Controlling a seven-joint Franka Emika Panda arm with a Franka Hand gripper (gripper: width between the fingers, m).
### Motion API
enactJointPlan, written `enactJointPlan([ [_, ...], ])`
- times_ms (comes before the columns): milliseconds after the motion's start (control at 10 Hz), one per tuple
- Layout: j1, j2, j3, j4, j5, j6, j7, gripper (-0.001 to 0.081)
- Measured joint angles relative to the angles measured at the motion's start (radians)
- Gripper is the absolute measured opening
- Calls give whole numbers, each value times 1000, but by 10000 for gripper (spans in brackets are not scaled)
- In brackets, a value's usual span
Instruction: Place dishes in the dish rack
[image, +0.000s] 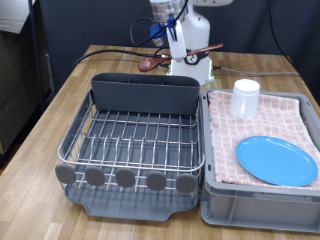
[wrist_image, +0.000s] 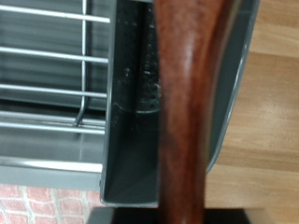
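Evidently no legible writing anywhere.

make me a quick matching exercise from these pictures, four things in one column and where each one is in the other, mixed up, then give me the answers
Things
1. light-blue plate
2. white cup
3. wooden spoon
4. cutlery bin

Places
A. held in the air, in the gripper
B. standing upright on the pink checked cloth
C. lying flat on the cloth, nearest the exterior view's bottom
D. at the far end of the dish rack

Pairs: 1-C, 2-B, 3-A, 4-D
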Motion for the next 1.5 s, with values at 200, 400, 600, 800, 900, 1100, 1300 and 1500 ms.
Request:
enactJointPlan([
  [200, 15, 6, -22, 5, 66, -28, -27, 77],
  [400, 36, 25, -74, 8, 142, -43, -113, 77],
  [600, 47, 56, -120, 11, 189, -42, -195, 77],
  [800, 48, 94, -159, 15, 224, -40, -258, 77],
  [900, 48, 115, -175, 18, 234, -35, -284, 77],
  [1100, 47, 151, -191, 23, 237, -5, -306, 77],
  [1300, 47, 180, -197, 22, 237, 48, -305, 77],
  [1500, 47, 198, -199, 22, 237, 76, -305, 150],
])
